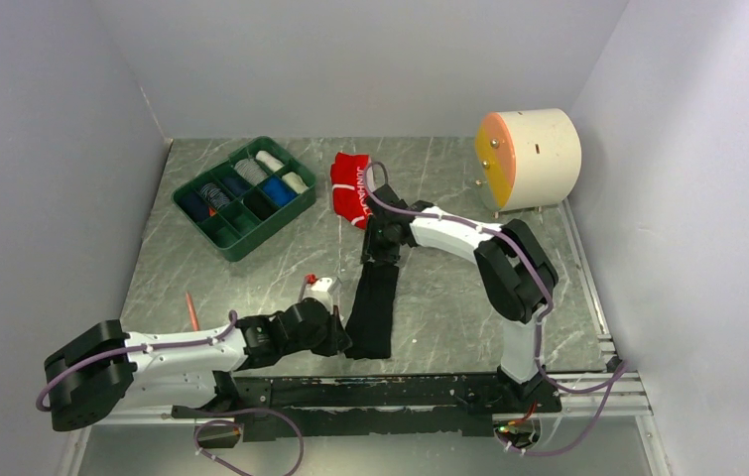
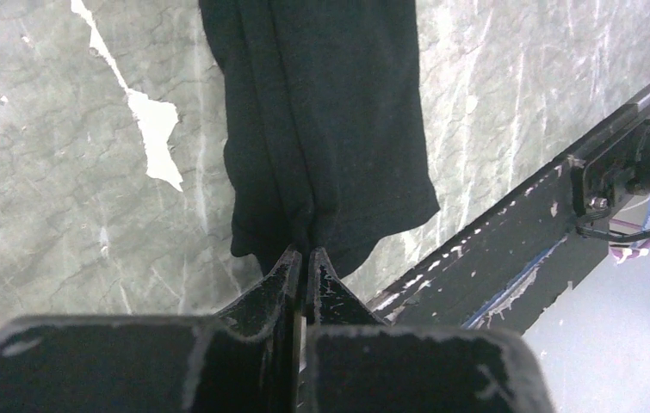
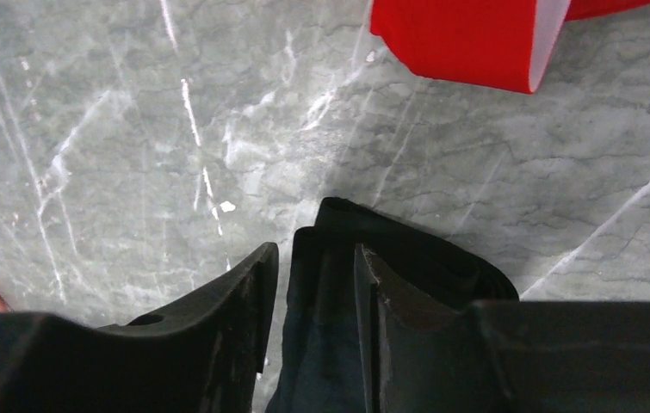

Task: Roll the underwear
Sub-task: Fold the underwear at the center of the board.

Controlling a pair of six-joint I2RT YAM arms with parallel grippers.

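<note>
A black brief (image 1: 375,307), folded into a long narrow strip, lies flat on the grey marbled surface (image 1: 449,297) between two robot arms. From the arm bases it runs from 6 o'clock toward 12, leaning slightly to 1.

At the near end the left fingers (image 1: 342,342) are pinched together on the cloth's edge. The wrist view shows their tips meeting over a bunched fold, with no gap between them.

At the far end the right fingers (image 1: 382,253) stand narrowly apart, astride the strip's tip. The cloth sits against one finger, and a sliver of bare surface shows beside the other.

A red brief (image 1: 350,188) with white lettering on its waistband lies loosely folded just beyond the right fingers, at about 11 o'clock from them. It is clear of the black one.

A green tray (image 1: 276,230) sits at 10 o'clock on the surface, its compartments holding rolls (image 1: 276,188) of white, blue and dark cloth. A cream drum (image 1: 534,157) with an orange face stands at 2 o'clock. A thin red stick (image 1: 191,310) lies at 9 o'clock from the left fingers. A small white part of the left arm sits close by at 11.
</note>
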